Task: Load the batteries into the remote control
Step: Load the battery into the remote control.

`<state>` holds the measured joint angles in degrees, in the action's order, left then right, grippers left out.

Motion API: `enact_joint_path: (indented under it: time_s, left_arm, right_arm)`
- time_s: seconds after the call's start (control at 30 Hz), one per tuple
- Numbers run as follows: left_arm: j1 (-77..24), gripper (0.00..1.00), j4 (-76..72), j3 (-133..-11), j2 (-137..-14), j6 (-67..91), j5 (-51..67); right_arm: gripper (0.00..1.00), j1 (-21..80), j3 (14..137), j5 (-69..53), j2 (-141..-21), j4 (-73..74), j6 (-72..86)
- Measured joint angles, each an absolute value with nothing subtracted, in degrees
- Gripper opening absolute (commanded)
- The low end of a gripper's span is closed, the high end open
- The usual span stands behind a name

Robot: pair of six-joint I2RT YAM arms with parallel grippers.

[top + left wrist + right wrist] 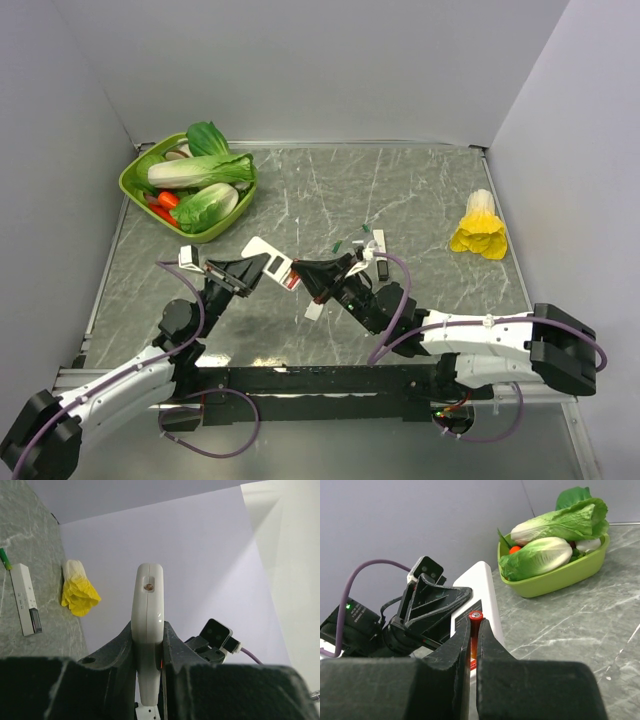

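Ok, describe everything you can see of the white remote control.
The small white plastic rectangular remote control is held aloft, clamped across its broad faces by the left end effector. Edge-on it looks slim, with rounded corners and a round brownish mark near its end. The right end effector's orange-red cylindrical battery is beside it; contact unclear.

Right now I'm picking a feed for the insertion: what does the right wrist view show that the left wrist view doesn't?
Only right wrist: a battery pinched in the right gripper, and the green vegetable basket. Only left wrist: the white-and-black bar and a yellow-and-white item. Both: the remote control clamped in the left gripper.
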<state>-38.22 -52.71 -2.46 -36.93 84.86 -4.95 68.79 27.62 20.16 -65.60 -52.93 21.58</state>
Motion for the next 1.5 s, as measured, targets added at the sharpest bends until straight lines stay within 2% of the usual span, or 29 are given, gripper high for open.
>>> enact_joint_path:
  time_s: [0.37,0.63,1.0,1.5]
  left_arm:
    - [-38.7,0.01,-51.5,-2.2,-35.8,84.8,-6.6]
    - [-38.8,0.02,-50.8,-2.2,-34.9,84.7,-7.2]
    - [-38.9,0.01,-48.5,-2.2,-33.6,84.4,-7.8]
    - [-38.9,0.01,-46.4,-2.1,-32.9,83.1,-9.0]
  right_arm:
    - [0.01,70.2,27.4,20.7,-67.4,-54.5,22.7]
    - [0.18,71.3,27.4,22.7,-68.3,-55.7,23.2]
    - [0.31,72.1,27.4,23.6,-68.4,-54.8,23.0]
    - [0.43,72.8,27.9,26.0,-68.4,-52.1,20.3]
